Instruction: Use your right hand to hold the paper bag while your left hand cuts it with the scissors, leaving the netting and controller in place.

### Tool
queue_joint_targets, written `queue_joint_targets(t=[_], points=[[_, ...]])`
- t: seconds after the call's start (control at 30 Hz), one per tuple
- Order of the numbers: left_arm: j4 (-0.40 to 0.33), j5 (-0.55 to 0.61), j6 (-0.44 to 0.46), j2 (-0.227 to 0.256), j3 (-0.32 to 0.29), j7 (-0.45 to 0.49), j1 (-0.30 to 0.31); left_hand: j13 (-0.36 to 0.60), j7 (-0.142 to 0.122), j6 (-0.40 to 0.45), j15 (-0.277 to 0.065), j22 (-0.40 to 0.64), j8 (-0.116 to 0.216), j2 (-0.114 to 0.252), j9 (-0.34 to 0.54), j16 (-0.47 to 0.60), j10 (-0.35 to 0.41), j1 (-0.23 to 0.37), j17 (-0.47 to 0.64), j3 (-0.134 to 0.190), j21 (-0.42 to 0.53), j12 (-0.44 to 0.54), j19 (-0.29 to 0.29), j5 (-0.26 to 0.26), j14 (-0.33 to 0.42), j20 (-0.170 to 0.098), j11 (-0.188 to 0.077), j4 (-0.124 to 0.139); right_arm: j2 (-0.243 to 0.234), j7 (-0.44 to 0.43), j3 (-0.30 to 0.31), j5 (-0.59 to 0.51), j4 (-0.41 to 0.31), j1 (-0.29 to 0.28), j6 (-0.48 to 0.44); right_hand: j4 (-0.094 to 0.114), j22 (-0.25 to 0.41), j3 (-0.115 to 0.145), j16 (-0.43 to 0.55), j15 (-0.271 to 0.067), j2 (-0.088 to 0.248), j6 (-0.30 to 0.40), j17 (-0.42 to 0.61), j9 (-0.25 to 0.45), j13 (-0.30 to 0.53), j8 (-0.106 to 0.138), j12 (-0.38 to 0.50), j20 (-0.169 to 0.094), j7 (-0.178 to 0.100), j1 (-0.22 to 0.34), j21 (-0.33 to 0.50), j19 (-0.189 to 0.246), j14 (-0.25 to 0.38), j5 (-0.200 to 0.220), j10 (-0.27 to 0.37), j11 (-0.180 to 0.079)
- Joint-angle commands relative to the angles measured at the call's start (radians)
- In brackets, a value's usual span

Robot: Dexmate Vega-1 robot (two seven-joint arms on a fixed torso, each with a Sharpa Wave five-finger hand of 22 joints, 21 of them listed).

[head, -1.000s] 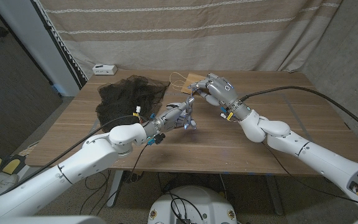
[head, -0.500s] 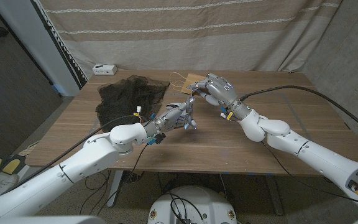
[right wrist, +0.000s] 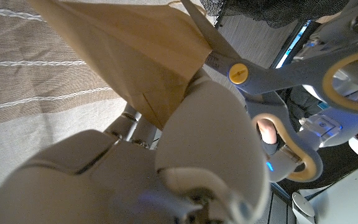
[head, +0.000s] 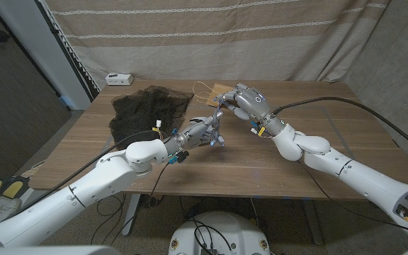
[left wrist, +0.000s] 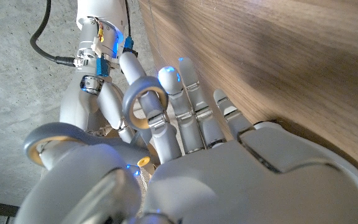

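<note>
Right hand: gripping the paper bag near the table's far edge; in the head view the hand is covering most of the bag.
Left hand: holding the grey scissors, fingers threading the yellow-lined loops.
Scissors: blades are reaching the bag's edge; the tips are hiding behind the paper, so the cut itself is hard to make out.
Netting: lying dark on the table's far left part, beside the hands.
Controller: sitting white on the table's far left corner; its details are too small to read.
</note>
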Motion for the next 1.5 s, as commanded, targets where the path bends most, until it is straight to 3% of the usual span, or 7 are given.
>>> queue_joint_targets(t=[0.03,0.1,0.53,0.7,1.0,1.2,1.5], points=[[0.01,-0.006,-0.019,-0.01,-0.002,0.0,0.007,0.002,0.118,0.089,-0.079,0.0,0.148,0.032,0.003,0.009,0.002,0.041,-0.001,0.02,0.006,0.008,-0.001,0.007,-0.006,0.002,-0.016,-0.006,-0.002,0.009,0.004,0.002,-0.007,-0.004,-0.003,0.006,-0.002,0.001,-0.004,-0.134,0.006,0.007,0.002,0.002,0.006,-0.002,-0.003,-0.154,0.001,0.002,0.007,-0.007,0.006,0.006,0.005,0.0],[0.007,-0.006,-0.018,-0.01,-0.003,0.007,0.011,-0.002,0.118,0.096,-0.081,0.0,0.149,0.062,-0.002,0.013,0.01,0.084,-0.006,0.04,0.007,0.011,0.0,0.003,0.0,0.002,-0.009,-0.017,-0.004,0.01,0.005,0.003,-0.01,-0.005,-0.004,0.007,-0.002,0.0,-0.005,-0.134,0.005,0.007,0.002,0.002,0.006,-0.002,-0.004,-0.154,0.001,0.002,0.007,-0.007,0.005,0.006,0.005,0.0],[0.001,-0.009,-0.014,-0.013,0.002,0.012,0.017,0.011,0.119,0.098,-0.082,0.002,0.158,0.093,0.0,0.019,0.011,0.131,-0.008,0.056,0.01,0.024,0.002,-0.013,0.006,-0.001,-0.015,-0.027,-0.017,0.013,0.018,0.006,-0.032,-0.024,-0.009,0.007,-0.008,0.001,-0.005,-0.134,0.005,0.008,0.003,0.002,0.006,-0.004,-0.005,-0.154,0.002,0.001,0.01,-0.006,0.007,0.006,0.008,0.0],[0.005,-0.008,-0.018,-0.019,0.005,0.012,0.016,0.012,0.119,0.098,-0.083,0.003,0.159,0.128,-0.002,0.023,0.01,0.169,-0.003,0.077,0.011,0.026,0.003,-0.017,0.002,-0.003,-0.016,-0.034,-0.02,0.015,0.022,0.006,-0.035,-0.027,-0.008,0.008,-0.011,0.001,-0.005,-0.134,0.005,0.009,0.004,0.002,0.006,-0.005,-0.006,-0.154,0.003,0.0,0.011,-0.006,0.009,0.007,0.009,0.0],[0.005,-0.003,-0.014,-0.025,0.009,0.021,0.015,-0.004,0.111,0.1,-0.094,0.008,0.17,0.208,-0.011,0.025,0.02,0.317,-0.009,0.148,0.017,0.028,0.005,-0.05,0.008,-0.011,-0.019,-0.063,-0.02,0.02,0.024,0.006,-0.031,-0.023,0.0,0.008,-0.015,0.001,-0.007,-0.134,0.005,0.009,0.004,0.002,0.006,-0.007,-0.008,-0.154,0.003,0.0,0.012,-0.006,0.009,0.007,0.01,0.0],[0.008,-0.001,-0.018,-0.027,0.011,0.021,0.013,0.002,0.107,0.105,-0.103,0.01,0.175,0.225,-0.023,0.022,0.02,0.374,-0.013,0.181,0.02,0.035,0.008,-0.063,0.013,-0.015,-0.023,-0.064,-0.019,0.02,0.025,0.006,-0.03,-0.023,0.002,0.009,-0.017,0.001,-0.009,-0.134,0.005,0.008,0.003,0.002,0.006,-0.008,-0.009,-0.154,0.005,-0.001,0.013,-0.006,0.008,0.008,0.01,0.0],[0.014,0.012,-0.026,-0.032,0.013,0.025,0.009,-0.003,0.088,0.107,-0.126,0.022,0.201,0.25,-0.042,-0.013,0.034,0.521,-0.038,0.323,0.032,0.043,0.007,-0.112,0.031,-0.027,-0.044,-0.055,-0.017,0.025,0.026,0.009,-0.029,-0.02,0.004,0.008,-0.02,0.001,-0.009,-0.134,0.004,0.01,0.003,0.002,0.006,-0.009,-0.01,-0.154,0.005,-0.001,0.015,-0.005,0.009,0.008,0.011,0.0]])
